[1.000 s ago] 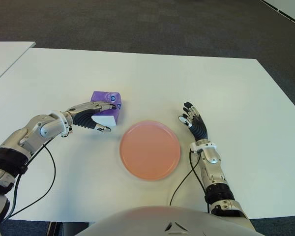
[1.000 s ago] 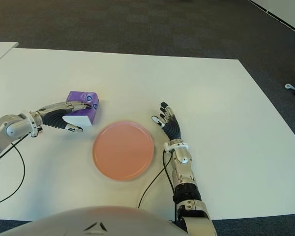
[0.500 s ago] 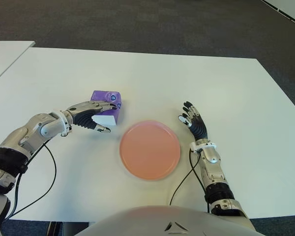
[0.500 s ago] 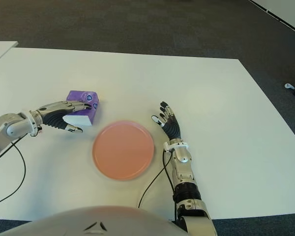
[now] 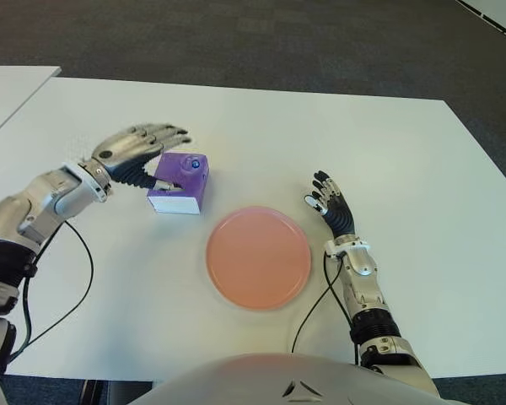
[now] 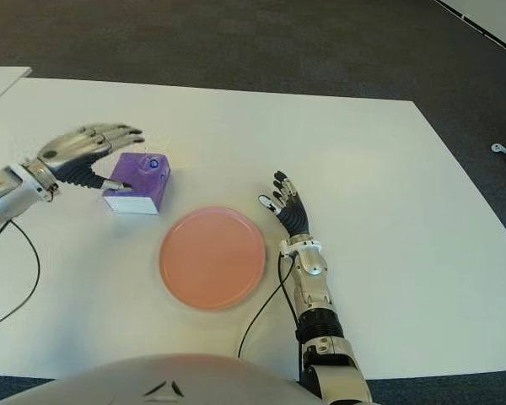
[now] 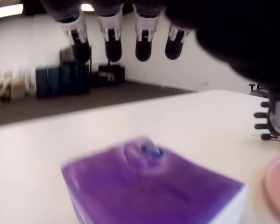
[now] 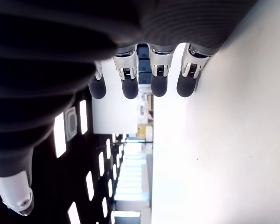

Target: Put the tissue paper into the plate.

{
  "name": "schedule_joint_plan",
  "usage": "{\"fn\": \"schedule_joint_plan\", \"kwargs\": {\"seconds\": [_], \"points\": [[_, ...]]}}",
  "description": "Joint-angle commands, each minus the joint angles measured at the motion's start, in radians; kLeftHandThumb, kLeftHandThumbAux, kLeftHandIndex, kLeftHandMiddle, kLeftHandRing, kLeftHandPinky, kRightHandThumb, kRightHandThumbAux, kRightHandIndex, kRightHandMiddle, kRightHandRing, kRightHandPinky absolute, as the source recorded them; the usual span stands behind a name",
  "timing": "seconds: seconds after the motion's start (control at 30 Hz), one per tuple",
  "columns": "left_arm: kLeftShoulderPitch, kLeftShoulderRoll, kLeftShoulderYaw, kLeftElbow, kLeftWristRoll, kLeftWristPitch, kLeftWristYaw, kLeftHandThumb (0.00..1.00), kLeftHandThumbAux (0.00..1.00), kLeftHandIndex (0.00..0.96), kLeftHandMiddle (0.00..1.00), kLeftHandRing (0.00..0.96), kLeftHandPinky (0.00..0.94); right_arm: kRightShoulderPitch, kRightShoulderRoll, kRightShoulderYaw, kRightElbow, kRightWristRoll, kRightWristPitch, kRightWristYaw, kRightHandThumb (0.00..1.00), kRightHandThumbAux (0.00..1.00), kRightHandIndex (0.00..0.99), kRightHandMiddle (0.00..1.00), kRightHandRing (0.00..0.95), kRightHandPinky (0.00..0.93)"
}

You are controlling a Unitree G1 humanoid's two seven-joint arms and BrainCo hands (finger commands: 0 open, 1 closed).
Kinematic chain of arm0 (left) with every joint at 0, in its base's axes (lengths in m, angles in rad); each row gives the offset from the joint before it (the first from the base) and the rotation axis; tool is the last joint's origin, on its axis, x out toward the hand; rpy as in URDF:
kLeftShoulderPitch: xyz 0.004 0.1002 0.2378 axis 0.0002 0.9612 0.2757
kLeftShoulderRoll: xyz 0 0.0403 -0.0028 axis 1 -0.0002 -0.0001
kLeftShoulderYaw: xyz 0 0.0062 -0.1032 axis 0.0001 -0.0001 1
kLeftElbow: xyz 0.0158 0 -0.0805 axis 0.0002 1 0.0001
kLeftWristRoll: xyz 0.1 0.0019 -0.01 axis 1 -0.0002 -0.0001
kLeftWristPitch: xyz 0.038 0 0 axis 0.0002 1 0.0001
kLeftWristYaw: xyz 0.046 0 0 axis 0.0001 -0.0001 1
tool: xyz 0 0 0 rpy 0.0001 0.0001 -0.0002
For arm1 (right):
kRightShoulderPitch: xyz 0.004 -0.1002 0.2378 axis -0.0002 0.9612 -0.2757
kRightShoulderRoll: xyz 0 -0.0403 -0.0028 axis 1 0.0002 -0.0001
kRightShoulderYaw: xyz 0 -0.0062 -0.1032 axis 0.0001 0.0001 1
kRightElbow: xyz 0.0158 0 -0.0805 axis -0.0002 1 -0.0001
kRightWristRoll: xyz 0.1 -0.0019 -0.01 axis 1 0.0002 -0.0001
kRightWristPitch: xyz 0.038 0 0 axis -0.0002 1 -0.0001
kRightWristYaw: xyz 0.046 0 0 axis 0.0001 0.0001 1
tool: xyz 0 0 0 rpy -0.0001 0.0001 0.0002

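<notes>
Blurred purple tissue pack [image 7: 149, 191] under spread, empty left hand [image 5: 139, 152]; pink plate [image 5: 258, 257] beside spread right hand [image 5: 331, 207].

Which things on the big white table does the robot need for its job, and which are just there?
Needed: purple tissue paper pack; round pink plate; left hand, open above the pack.
Just there: right hand, open beside the plate; white table; black cables.

Glossy purple tissue pack [image 5: 180, 180], matt pink plate [image 5: 258, 256]
</notes>
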Motion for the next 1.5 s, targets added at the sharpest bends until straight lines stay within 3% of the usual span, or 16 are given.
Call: {"fn": "schedule_joint_plan", "kwargs": {"seconds": [0.03, 0.37, 0.9, 1.03, 1.17, 1.3, 1.5], "points": [[-0.009, 0.024, -0.010, -0.002, 0.180, 0.008, 0.202, 0.086, 0.372, 0.000, 0.000, 0.000, 0.000, 0.078, 0.018, 0.016, 0.088, -0.011, 0.095, -0.001, 0.052, 0.620, 0.000, 0.029, 0.000, 0.000], [-0.032, 0.049, -0.020, 0.004, 0.307, 0.053, 0.361, 0.038, 0.366, 0.000, 0.000, 0.000, 0.000, 0.083, 0.028, 0.015, 0.076, -0.006, 0.102, -0.006, 0.044, 0.641, 0.000, 0.028, 0.000, 0.000], [-0.014, 0.043, -0.050, 0.077, 0.336, 0.067, 0.474, 0.037, 0.345, 0.000, 0.000, 0.000, 0.000, 0.096, 0.030, 0.019, 0.043, -0.004, 0.144, -0.003, 0.031, 0.657, 0.000, 0.030, 0.000, 0.000], [-0.011, 0.044, -0.060, 0.089, 0.312, 0.052, 0.452, 0.044, 0.337, 0.000, 0.000, 0.000, 0.000, 0.099, 0.027, 0.020, 0.036, -0.004, 0.152, -0.001, 0.031, 0.651, 0.000, 0.030, 0.000, 0.000], [-0.002, 0.049, -0.072, 0.102, 0.234, -0.014, 0.363, 0.059, 0.308, 0.000, 0.000, 0.000, 0.000, 0.101, 0.020, 0.020, 0.036, -0.006, 0.151, 0.005, 0.029, 0.648, 0.000, 0.032, 0.000, 0.000], [0.004, 0.055, -0.081, 0.106, 0.120, -0.071, 0.175, 0.087, 0.281, 0.000, 0.000, 0.000, 0.000, 0.100, 0.017, 0.021, 0.036, -0.010, 0.153, 0.003, 0.030, 0.648, 0.000, 0.032, 0.000, 0.000], [-0.006, 0.066, -0.089, 0.099, 0.081, -0.089, 0.025, 0.124, 0.226, 0.000, 0.000, 0.000, 0.000, 0.099, 0.018, 0.022, 0.036, -0.009, 0.150, 0.006, 0.026, 0.638, 0.000, 0.033, 0.000, 0.000]]}}
